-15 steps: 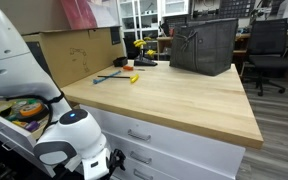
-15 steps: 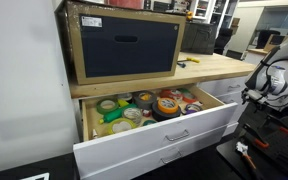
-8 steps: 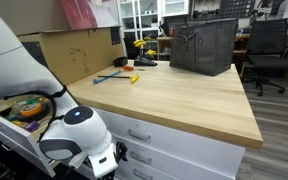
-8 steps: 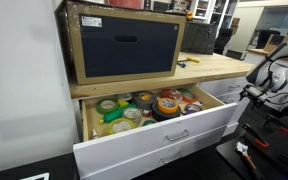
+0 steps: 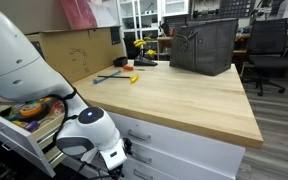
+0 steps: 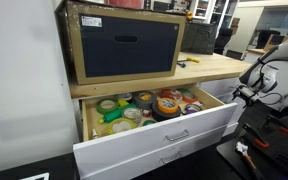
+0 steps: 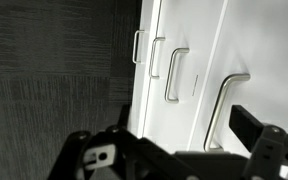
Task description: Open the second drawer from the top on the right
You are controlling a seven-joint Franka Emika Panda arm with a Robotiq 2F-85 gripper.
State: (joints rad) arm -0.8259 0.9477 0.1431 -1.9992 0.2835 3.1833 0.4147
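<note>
Where the task stands: the approach, by my judgement; the white arm [image 5: 24,60] hangs low by the stack of white fronts under the pale wooden-topped desk [image 5: 184,100], and nothing there is pulled out yet
Tool: the black two-fingered tool [image 7: 184,135] looks spread in the wrist view, with nothing between its fingers, and it faces the white fronts
Task's thing: the wide white-fronted second drawer [image 5: 159,160] with a curved silver bar handle sits shut just under the top front, close beside the arm's end; its inside is hidden
Wrist view: four curved silver bar handles [image 7: 174,75] run in a row along the fronts; I cannot tell from there which one belongs to the second drawer
Next move: probably to line the spread fingers up around the right bar, press them together on it, then pull straight out from the front; taking the neighbouring bar is the likely slip
Open container: a wide open drawer with pale wooden sides [image 6: 154,140] on the other side of the desk holds colourful rolls of tape [image 6: 164,103], packed close together
On the desk: a dark grey fabric bag [image 5: 202,45], contents not visible; a brown cardboard box [image 5: 79,50], contents not visible, its dark end closed
</note>
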